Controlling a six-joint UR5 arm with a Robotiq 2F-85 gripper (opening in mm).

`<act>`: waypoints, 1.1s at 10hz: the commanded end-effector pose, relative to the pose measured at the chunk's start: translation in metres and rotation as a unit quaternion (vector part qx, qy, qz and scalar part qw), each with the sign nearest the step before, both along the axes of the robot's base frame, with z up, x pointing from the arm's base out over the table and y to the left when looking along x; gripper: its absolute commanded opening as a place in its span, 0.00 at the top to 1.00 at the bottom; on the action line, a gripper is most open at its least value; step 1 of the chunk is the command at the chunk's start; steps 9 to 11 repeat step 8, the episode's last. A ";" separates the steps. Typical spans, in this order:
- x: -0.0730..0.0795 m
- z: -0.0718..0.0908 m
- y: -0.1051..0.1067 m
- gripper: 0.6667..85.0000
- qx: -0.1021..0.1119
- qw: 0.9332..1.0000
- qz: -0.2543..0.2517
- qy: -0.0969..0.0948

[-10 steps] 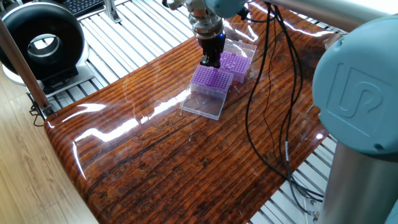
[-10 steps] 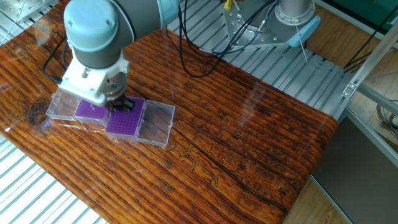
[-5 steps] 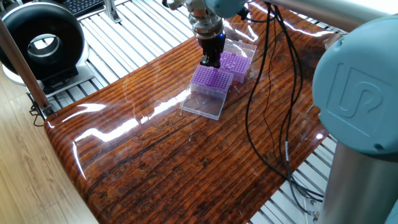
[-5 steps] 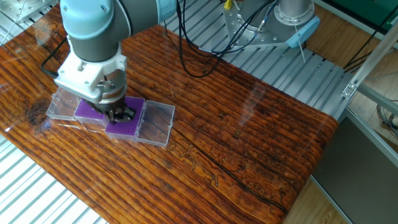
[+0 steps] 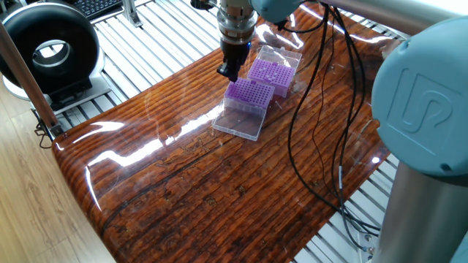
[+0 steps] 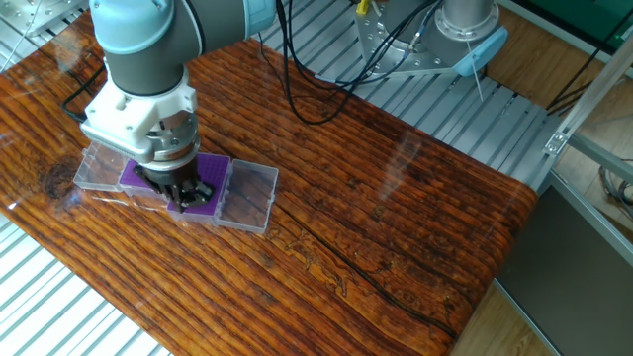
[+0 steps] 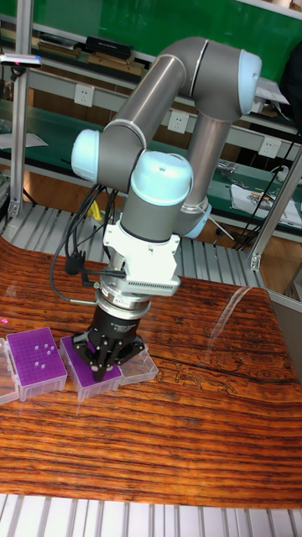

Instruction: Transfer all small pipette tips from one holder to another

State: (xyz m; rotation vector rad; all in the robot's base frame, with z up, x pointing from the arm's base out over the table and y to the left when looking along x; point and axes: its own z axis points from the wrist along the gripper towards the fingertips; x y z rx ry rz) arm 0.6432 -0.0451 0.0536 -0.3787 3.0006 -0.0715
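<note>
Tall fixed view gives you the clearest look: the gripper points straight down over the front part of the nearer purple rack, and its dark fingers come together to a narrow point; whether something thin is held between them, you cannot tell. The second purple rack sits just beside the first one, to its left in this view, with a few pale spots on its top; each rack lies in a clear plastic box with the lid open flat on the wooden table. From one fixed view you see the gripper near the far corner of the closer rack, with the other rack behind it; a black round device stands off the table at the left.
</note>
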 end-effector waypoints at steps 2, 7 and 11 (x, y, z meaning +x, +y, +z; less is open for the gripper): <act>0.010 -0.001 0.012 0.99 0.026 1.000 -0.008 -0.013; 0.005 -0.001 0.009 0.99 0.019 1.000 -0.003 -0.004; 0.005 -0.002 0.009 0.99 0.018 1.000 -0.001 -0.003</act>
